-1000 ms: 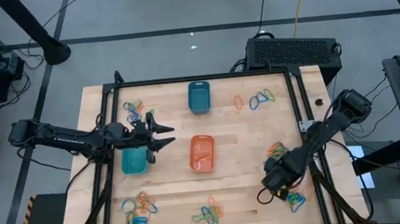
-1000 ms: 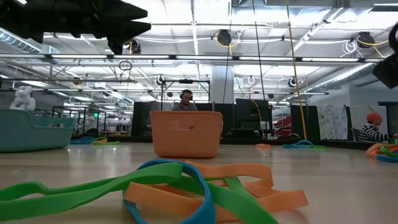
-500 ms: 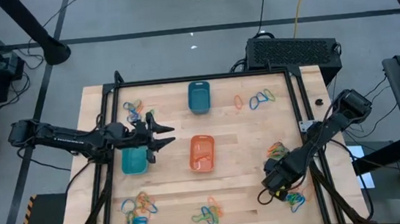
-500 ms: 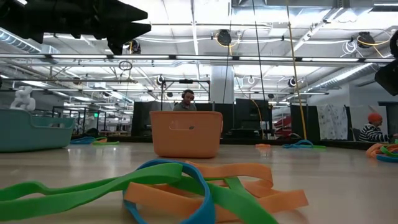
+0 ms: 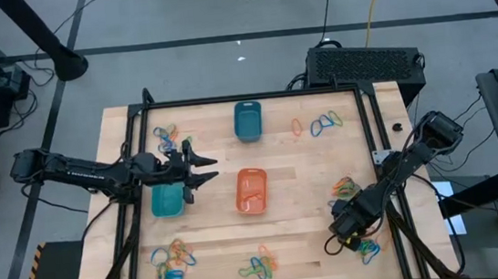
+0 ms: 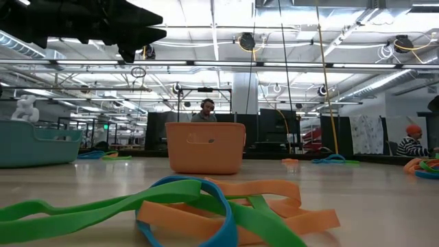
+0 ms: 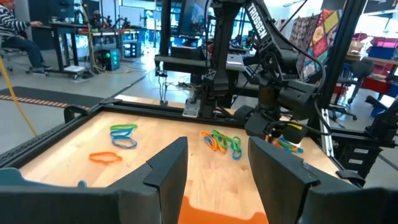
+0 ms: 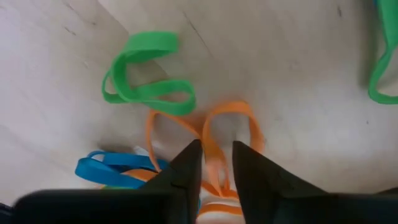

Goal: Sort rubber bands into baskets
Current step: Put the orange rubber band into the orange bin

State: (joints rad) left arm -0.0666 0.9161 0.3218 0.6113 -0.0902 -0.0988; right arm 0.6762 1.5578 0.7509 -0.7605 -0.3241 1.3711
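Wooden and pale, the table (image 5: pixel 297 167) carries three baskets: the dark teal basket (image 5: pixel 247 120) near the far edge, the orange basket (image 5: pixel 251 190) at the middle, and the lighter turquoise basket (image 5: pixel 167 200) toward the left edge. Only the orange one shows a band inside from above, so the sorting looks barely begun. The left arm waits above the turquoise basket, its left pincer (image 5: pixel 204 172) spread wide and empty, pointing toward the orange basket. The right arm has shifted slightly over the last second, easing down onto the pile by the near right corner, and the right pincer (image 5: pixel 348 232) now sits right on those rubber bands (image 5: pixel 362 246). Its fingers have drawn closer than they were a second ago: the wrist view shows them nearly pressed together, with a strand of an orange band (image 8: pixel 227 134) running up between the tips. I judge this a pinch that is just closing on that orange loop, though a firm hold is not yet proven. A green band (image 8: pixel 146 81) and a blue band (image 8: pixel 109 170) lie just beside it and could tangle and come along on a lift. Other clusters lie at the far left corner, near the far right corner, and along the near edge (image 5: pixel 259 267).
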